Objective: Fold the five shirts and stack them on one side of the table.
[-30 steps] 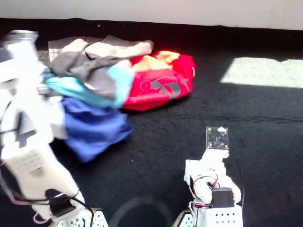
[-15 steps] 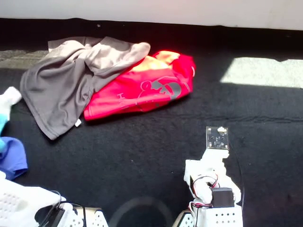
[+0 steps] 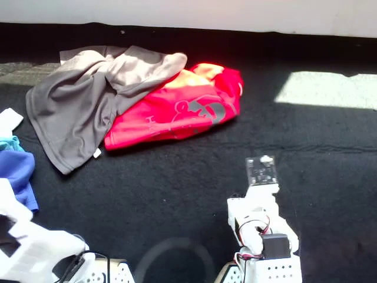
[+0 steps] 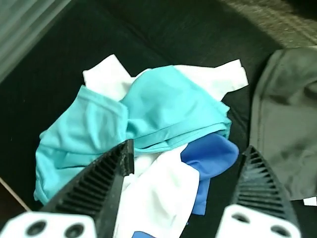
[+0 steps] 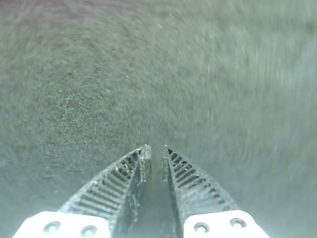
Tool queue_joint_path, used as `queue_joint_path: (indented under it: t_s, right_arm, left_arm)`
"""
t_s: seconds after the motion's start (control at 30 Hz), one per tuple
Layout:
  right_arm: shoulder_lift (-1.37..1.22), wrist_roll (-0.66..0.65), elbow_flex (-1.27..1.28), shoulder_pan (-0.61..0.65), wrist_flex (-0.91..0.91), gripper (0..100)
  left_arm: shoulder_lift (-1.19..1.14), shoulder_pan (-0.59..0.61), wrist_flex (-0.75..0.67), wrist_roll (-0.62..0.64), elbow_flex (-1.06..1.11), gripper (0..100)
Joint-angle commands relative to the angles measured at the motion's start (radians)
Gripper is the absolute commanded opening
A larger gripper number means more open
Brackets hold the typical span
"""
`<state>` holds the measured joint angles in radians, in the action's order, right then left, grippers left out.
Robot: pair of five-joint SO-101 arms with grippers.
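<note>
Hanging wide open, the left gripper [image 4: 188, 151] points down at a slant at the crumpled turquoise fabric shirt [image 4: 163, 109], heaped with a rumpled white shirt [image 4: 158, 193] and a bunched blue shirt [image 4: 213, 156] at the table's left side; the right gripper [image 5: 153, 156], pinched nearly together on nothing, is over bare black table cloth [image 3: 177, 177], well apart, so the left arm is nearer

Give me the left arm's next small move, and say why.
Probably move the left hand over to the grey shirt and close on it. The hand hangs open after letting go of the turquoise shirt, and the grey shirt lies close by, partly on top of the red one. That makes it look like the easiest one to pull free for folding.
</note>
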<state>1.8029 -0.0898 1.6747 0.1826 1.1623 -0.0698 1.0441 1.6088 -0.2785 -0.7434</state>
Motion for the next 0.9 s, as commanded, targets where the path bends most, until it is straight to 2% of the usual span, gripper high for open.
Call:
queue_joint_path:
  t_s: [0.0,0.1,0.23,0.4,0.47,0.57,0.87]
  right_arm:
    - [0.008,-0.199,0.099,0.001,-0.035,10.8]
    - [0.007,-0.216,0.097,0.001,-0.038,18.0]
    - [0.007,-0.344,0.101,-0.002,-0.039,27.1]
    - [0.007,-0.311,0.047,-0.199,-0.097,27.9]
    - [0.002,-0.313,-0.005,-0.278,-0.122,27.9]
    - [-0.004,-0.313,-0.094,-0.329,-0.113,27.9]
    - [-0.004,-0.315,-0.360,-0.332,0.059,27.9]
  left_arm:
    - [0.079,-0.160,0.018,0.002,-0.030,34]
    - [0.044,-0.326,0.089,0.002,0.038,34]
    - [-0.074,-0.504,0.092,0.002,0.239,34]
    - [-0.254,-0.638,0.018,0.002,0.326,34]
    - [-0.323,-0.665,-0.018,0.021,0.326,34]
    - [-0.418,-0.684,-0.092,0.041,0.326,34]
    - [-0.590,-0.667,-0.265,0.044,0.325,32]
